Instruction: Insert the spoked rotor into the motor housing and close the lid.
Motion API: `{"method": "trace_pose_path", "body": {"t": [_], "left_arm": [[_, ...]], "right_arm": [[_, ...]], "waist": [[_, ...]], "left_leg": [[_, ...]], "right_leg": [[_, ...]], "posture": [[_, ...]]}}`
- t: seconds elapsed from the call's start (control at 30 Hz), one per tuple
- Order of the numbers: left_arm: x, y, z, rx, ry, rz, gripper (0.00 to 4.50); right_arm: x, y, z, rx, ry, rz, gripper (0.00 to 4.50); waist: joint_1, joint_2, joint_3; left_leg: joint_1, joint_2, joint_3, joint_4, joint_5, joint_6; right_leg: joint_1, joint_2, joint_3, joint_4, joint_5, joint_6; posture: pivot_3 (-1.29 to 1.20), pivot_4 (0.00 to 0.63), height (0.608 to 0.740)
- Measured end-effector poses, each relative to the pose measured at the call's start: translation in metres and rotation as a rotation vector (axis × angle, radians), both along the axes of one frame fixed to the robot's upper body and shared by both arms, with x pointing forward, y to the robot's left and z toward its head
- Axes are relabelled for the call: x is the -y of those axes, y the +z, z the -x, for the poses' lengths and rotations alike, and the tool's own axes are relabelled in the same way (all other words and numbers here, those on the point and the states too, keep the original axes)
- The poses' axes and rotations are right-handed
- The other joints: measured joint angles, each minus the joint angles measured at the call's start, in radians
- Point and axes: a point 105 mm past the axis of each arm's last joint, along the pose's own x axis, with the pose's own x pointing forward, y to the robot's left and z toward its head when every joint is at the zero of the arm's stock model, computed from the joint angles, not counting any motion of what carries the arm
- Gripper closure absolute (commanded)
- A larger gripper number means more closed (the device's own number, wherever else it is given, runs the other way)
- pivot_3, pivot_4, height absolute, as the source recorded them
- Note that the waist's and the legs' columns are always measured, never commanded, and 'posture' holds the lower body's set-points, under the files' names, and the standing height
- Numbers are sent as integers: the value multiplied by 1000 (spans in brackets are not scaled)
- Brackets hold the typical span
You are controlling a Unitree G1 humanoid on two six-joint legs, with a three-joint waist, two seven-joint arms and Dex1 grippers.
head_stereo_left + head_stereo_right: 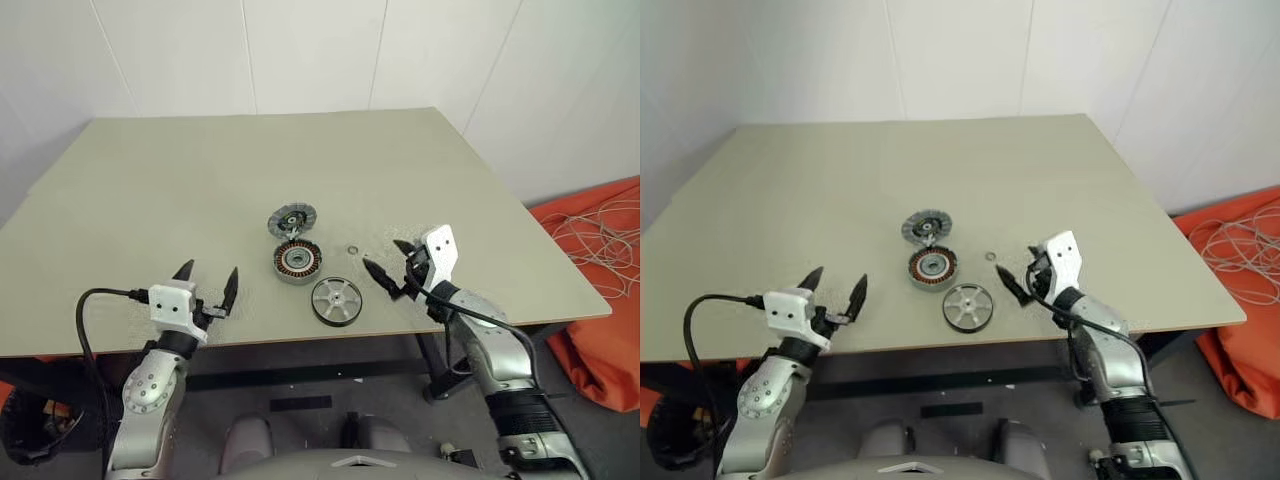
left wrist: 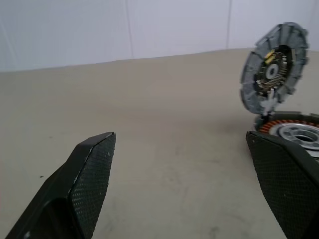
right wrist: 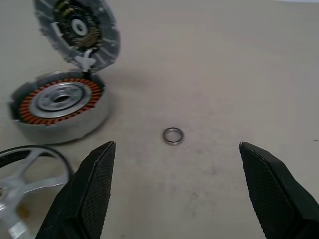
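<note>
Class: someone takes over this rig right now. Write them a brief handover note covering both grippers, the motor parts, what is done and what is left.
Left gripper: jaws open, empty, near the table edge.
Right gripper: jaws open, empty, beside a small loose ring.
Motor housing: mid-table, copper windings showing, lid hinged up behind it.
Spoked rotor: flat on the table in front of the housing, untouched.
Done: nothing yet.
Left: insert the rotor, close the lid.

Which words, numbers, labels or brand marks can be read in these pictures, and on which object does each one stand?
None: no readable text appears in any view.
The lid, standing open, shows only metal parts inside, no print.
The motor housing: copper windings, no marking.
The spoked rotor: plain silver, no marking.
The small ring and the table: no writing.
</note>
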Motion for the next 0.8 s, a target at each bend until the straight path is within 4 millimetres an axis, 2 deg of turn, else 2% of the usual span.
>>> {"method": "trace_pose_path", "body": {"t": [0.13,0.33,0.43,0.53,0.8], "left_arm": [[8,2,1,-24,-78,25,38],[8,-4,2,-83,-92,35,38],[8,-7,2,-104,-99,56,38],[8,-7,2,-111,-94,78,38],[6,-1,2,-66,-77,105,38]], "right_arm": [[-3,-2,4,-42,20,-10,0],[9,-18,4,-137,-54,84,0],[6,-22,3,-209,-47,75,0],[-2,-12,-5,-218,-45,48,0],[-22,37,-35,-171,-22,38,0]], "waist": [[0,0,0],[-1,0,0],[-3,1,0],[-4,2,0],[0,2,0]], "left_leg": [[4,0,0,0,0,0],[8,-1,0,0,0,0],[8,0,0,0,0,0],[8,0,0,0,0,0],[7,0,0,0,0,0]], "right_leg": [[3,0,0,0,0,0],[6,0,0,0,0,0],[6,0,0,0,0,0],[5,0,0,0,0,0],[6,0,0,0,0,0]], "posture": [[0,0,740],[0,0,740],[0,0,740],[0,0,740],[0,0,740]]}}
